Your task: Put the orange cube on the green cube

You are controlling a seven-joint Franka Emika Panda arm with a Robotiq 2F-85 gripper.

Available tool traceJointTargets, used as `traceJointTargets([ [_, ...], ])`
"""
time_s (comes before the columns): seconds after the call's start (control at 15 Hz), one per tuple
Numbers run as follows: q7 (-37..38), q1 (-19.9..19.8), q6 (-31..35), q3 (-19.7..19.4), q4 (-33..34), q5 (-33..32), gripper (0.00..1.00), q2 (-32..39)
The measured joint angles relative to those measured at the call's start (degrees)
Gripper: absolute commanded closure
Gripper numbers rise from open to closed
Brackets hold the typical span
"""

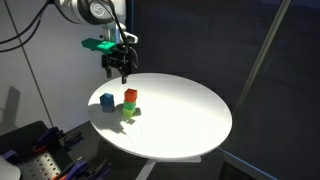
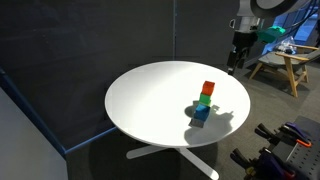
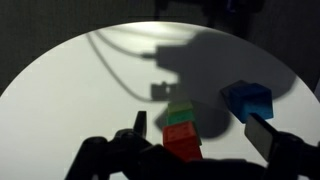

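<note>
The orange cube (image 1: 131, 96) sits on top of the green cube (image 1: 130, 110) on the round white table (image 1: 190, 115). The stack shows in both exterior views, orange (image 2: 208, 88) over green (image 2: 205, 101). My gripper (image 1: 122, 68) is open and empty, raised above the table's edge and apart from the stack; it also shows in an exterior view (image 2: 236, 62). In the wrist view the orange cube (image 3: 182, 140) and the green cube (image 3: 181, 113) lie below, between the spread fingers of my gripper (image 3: 200, 130).
A blue cube (image 1: 107, 100) stands on another cube right beside the stack, also seen in an exterior view (image 2: 201, 114) and the wrist view (image 3: 248, 100). Dark curtains surround the table. A wooden armchair (image 2: 285, 62) stands behind the arm.
</note>
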Motion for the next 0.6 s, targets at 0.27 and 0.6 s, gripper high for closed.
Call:
traceJointTargets([
  [0.27, 0.0, 0.0, -2.1, 0.0, -1.3, 0.0, 0.0, -4.0],
  [0.6, -0.1, 0.0, -3.7, -0.3, -2.3, 0.0, 0.0, -7.1],
])
